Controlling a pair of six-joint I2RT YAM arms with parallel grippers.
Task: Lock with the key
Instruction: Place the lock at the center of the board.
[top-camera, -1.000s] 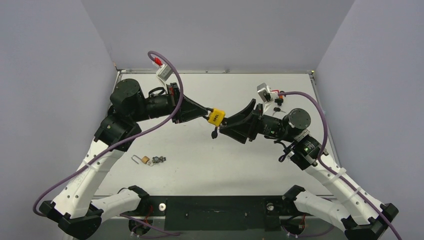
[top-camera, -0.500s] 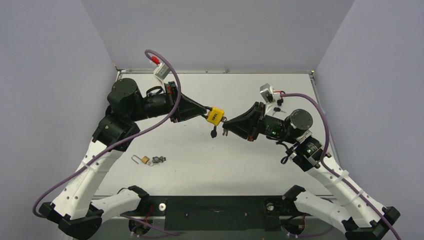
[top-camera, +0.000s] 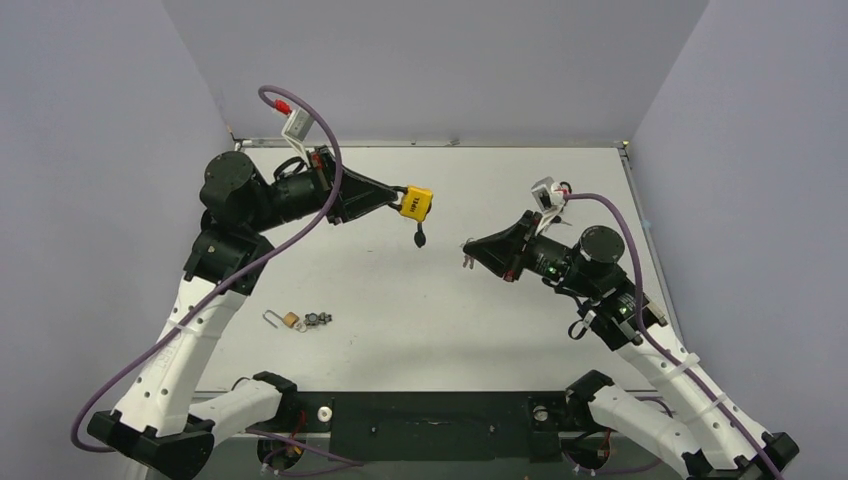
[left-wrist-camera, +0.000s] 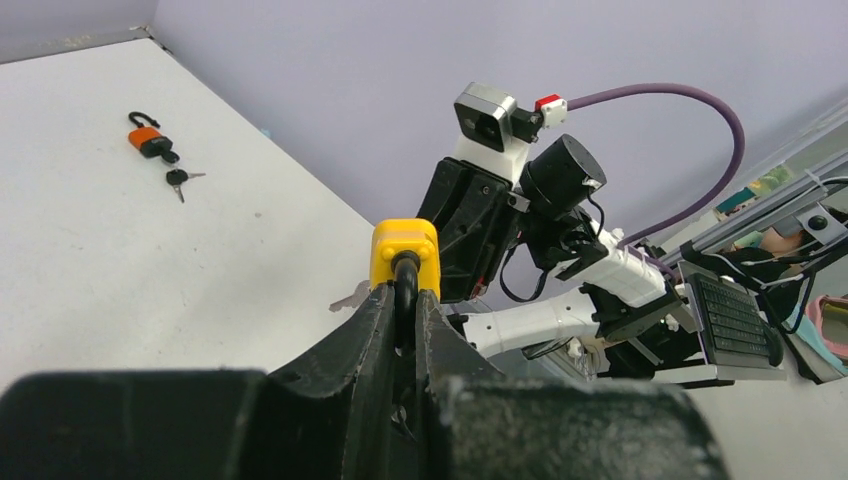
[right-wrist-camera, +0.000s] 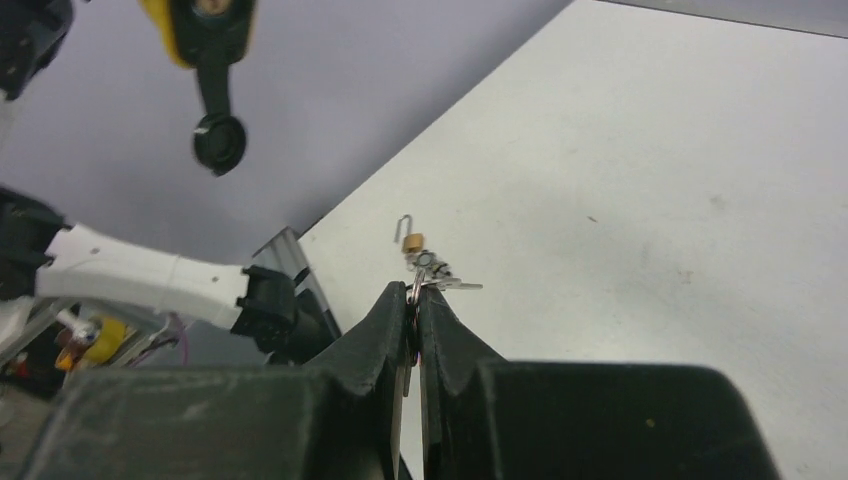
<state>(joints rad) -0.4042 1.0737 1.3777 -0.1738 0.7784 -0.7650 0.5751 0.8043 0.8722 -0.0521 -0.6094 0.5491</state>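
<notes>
Left gripper (top-camera: 399, 192) clamps yellow padlock (top-camera: 416, 203) (body pointing right); right gripper (top-camera: 469, 246) pinches a ring with two keys. Two more: brass padlock (top-camera: 290, 319), orange padlock (left-wrist-camera: 146, 140).

I am operating in a robotics lab cell: plain lavender walls (top-camera: 430, 60) enclose a white tabletop (top-camera: 450, 320), with a keyboard (left-wrist-camera: 738, 322) and aluminium framing (left-wrist-camera: 780, 205) beyond.

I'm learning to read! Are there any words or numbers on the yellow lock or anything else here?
Yellow padlock: short dark print on its side, too small and blurred to read.
Small brass padlock: no writing shows.
Orange padlock: no writing shows.
Keys in the right claw: too small to tell.
Nothing else carries readable text.
</notes>
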